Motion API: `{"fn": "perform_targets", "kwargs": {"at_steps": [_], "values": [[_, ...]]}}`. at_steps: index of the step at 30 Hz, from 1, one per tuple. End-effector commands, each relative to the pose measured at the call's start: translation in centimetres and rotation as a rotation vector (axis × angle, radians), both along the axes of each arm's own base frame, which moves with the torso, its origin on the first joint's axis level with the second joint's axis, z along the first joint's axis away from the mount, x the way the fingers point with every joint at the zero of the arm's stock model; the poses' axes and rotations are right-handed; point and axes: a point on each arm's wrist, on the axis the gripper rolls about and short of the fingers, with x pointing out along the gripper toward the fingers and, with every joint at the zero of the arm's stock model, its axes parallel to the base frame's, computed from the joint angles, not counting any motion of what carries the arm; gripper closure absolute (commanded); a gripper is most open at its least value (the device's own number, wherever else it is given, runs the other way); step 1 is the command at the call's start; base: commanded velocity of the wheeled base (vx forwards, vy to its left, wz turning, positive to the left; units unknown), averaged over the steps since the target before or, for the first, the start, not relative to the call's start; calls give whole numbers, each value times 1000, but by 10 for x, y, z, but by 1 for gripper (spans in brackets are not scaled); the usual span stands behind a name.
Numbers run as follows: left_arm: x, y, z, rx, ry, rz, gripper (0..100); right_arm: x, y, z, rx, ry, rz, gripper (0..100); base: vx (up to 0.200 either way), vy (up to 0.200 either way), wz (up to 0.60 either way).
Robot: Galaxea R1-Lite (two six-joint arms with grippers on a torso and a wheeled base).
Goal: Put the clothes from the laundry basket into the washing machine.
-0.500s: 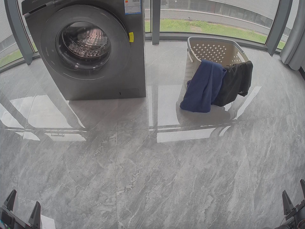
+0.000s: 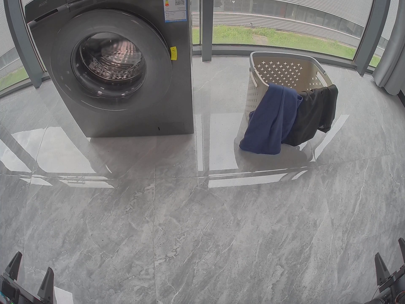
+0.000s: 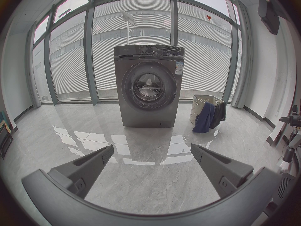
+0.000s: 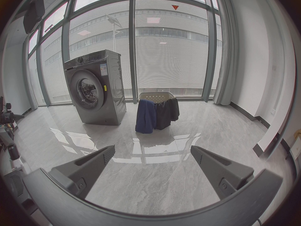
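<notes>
The left gripper (image 2: pixel 33 261) hangs over the near left corner of the floor (image 2: pixel 202 233), its two dark fingers (image 3: pixel 91 167) spread wide and holding nothing. The right gripper (image 2: pixel 389 248) hangs over the near right corner, well apart from the left one. Its fingers (image 4: pixel 219 170) are likewise spread and empty, and both grippers point forward.

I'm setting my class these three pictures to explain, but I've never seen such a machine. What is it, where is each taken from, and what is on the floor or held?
It is a wheeled robot with two arms ending in grippers. The head view looks down from its head; the left gripper and right gripper show at the bottom corners. Each wrist view looks out between one arm's fingers. On the floor stand a washing machine and a laundry basket, with a blue garment and a black garment draped over its rim. Both grippers are open, holding nothing.
</notes>
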Motion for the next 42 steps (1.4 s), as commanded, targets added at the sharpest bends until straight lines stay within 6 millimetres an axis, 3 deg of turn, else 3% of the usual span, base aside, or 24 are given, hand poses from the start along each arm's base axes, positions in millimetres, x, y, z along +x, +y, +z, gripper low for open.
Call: {"fn": "perform_targets", "kwargs": {"at_steps": [1, 18, 33, 42], "values": [[0, 0, -5, -1, 1, 1, 0, 0, 0, -5, -1, 1, -2, 0, 200, 0, 0], [0, 0, -5, -3, 1, 4, 0, 0, 0, -5, 2, 2, -3, 0, 200, 0, 0], [0, 0, -5, -7, 1, 4, 0, 0, 0, -5, 2, 1, -1, 0, 0, 0, 0], [0, 0, -5, -9, 2, 4, 0, 0, 0, -5, 2, 1, -1, 0, 0, -200, 0]]}}
